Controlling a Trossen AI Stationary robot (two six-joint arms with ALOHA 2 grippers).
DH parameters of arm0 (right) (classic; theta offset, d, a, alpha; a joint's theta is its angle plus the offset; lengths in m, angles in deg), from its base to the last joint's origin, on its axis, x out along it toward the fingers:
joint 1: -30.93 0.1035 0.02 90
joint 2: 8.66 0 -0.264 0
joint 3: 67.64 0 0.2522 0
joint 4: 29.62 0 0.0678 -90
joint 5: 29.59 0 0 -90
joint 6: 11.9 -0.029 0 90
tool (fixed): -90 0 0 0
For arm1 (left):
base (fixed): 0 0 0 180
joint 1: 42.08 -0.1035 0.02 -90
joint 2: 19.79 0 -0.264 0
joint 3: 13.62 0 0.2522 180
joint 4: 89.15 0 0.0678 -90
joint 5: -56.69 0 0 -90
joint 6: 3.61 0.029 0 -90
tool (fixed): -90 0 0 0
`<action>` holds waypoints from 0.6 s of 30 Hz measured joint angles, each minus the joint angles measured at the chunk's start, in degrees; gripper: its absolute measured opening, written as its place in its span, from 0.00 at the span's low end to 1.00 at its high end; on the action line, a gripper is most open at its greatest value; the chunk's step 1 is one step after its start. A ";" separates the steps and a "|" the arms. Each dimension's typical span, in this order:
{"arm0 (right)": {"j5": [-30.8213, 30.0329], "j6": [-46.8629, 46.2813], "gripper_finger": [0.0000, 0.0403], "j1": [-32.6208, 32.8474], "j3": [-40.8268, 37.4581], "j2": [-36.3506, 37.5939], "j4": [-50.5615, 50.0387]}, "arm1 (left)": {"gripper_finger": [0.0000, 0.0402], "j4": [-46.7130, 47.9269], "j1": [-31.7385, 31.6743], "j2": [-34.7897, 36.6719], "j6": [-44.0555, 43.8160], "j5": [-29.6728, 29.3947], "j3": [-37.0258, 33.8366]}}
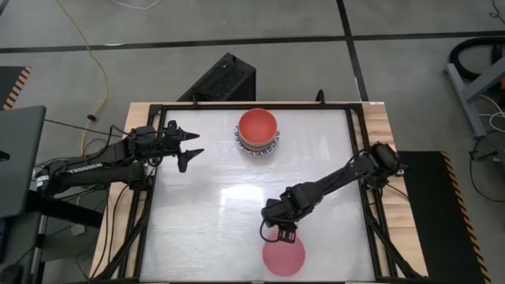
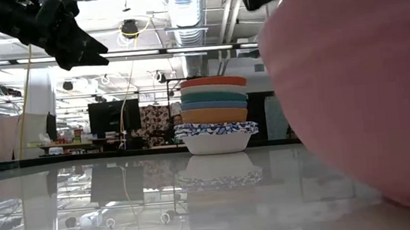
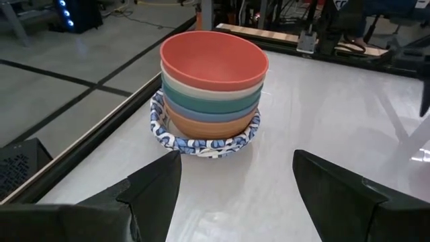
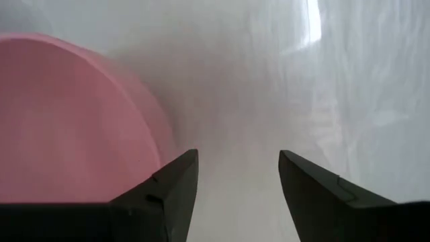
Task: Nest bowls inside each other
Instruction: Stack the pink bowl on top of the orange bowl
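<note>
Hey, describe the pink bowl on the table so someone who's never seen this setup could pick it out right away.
Start at the white table and go to its near edge, far from the stack of bowls by the back edge. The pink bowl sits there alone, beside the open right gripper. It is the only bowl not nested and the only plain pink one.

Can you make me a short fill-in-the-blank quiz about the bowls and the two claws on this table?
1. The top bowl of the stack is coloured ____.
2. The bowl lying apart from the stack, by the right claw, is ____.
3. The bottom bowl of the stack has a blue patterned ____.
4. The left claw has its fingers ____.

Missing words: red; pink; rim; open
</note>
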 joint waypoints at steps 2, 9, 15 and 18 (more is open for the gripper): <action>-0.14 0.01 0.56 0.09 0.01 0.73 0.84 | 0.68 0.00 0.00 0.00 0.02 0.00 0.00; -0.23 0.09 0.56 0.74 0.02 0.89 7.78 | 0.68 0.00 0.00 -0.01 -0.07 -0.04 0.00; -0.17 1.06 0.56 1.85 -1.91 0.00 9.31 | 0.68 0.00 0.00 -0.02 -0.09 -0.13 0.00; 0.63 1.06 0.56 2.33 -3.92 0.05 9.87 | 0.68 0.02 0.02 -0.03 -0.11 -0.13 0.00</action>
